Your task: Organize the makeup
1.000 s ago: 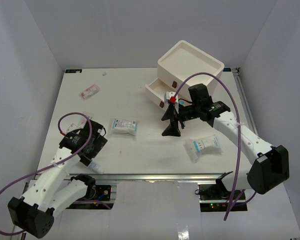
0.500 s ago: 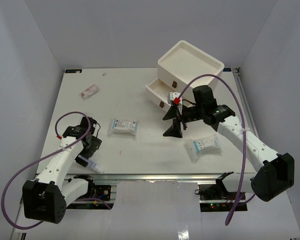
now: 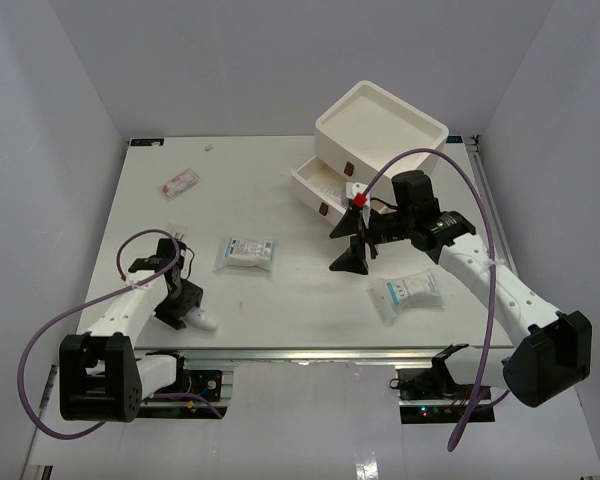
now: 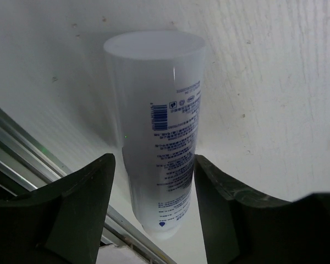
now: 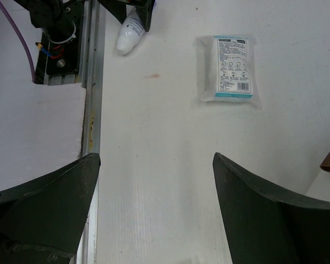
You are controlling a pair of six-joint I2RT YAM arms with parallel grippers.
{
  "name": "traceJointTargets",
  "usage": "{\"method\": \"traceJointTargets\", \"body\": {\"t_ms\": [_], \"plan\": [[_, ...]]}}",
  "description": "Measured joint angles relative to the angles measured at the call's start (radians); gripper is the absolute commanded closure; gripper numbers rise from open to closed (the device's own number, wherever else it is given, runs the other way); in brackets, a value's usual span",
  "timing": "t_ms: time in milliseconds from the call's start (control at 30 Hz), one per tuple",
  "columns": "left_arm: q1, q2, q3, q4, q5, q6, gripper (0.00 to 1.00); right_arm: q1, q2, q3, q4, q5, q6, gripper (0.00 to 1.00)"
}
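Where bottle (image 4: 154, 82) lies flat by table (image 3: 280, 300) edge, my left gripper (image 4: 154, 162) straddles it, jaws apart.

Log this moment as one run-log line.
left claw: open, straddling lying white bottle, near table edge | right claw: open, empty, above table | drawer: open | packets: two on table
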Motion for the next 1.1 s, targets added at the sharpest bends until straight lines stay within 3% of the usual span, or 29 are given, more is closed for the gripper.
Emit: {"method": "traceJointTargets", "body": {"t_ms": [100, 300, 533, 767, 900, 1000, 1100], "plan": [[0.003, 0.006, -0.005, 0.031, 0.021, 0.018, 0.45, -0.003, 0.000, -0.001, 0.001, -0.004, 0.000, 0.10], [0.007, 0.021, -0.007, 0.085, 0.058, 0.045, 0.82, -0.006, 0.000, -0.001, 0.002, -0.007, 0.000, 0.11], [0.010, 0.001, -0.019, 0.178, 0.187, 0.145, 0.99, -0.027, -0.002, -0.002, 0.002, -0.014, 0.000, 0.10], [-0.002, -0.202, -0.018, 0.275, 0.450, 0.245, 1.00, -0.069, -0.044, -0.013, 0.003, -0.021, 0.000, 0.10], [-0.092, -0.283, -0.020, 0.405, 0.553, 0.211, 1.00, -0.089, -0.064, -0.016, 0.003, -0.019, -0.001, 0.10], [-0.211, -0.268, 0.006, 0.543, 0.594, 0.165, 1.00, -0.105, -0.068, -0.016, 0.003, -0.014, -0.003, 0.10], [-0.310, -0.156, 0.089, 0.666, 0.608, 0.125, 1.00, -0.131, -0.068, -0.018, 0.003, -0.012, -0.003, 0.10]]}}
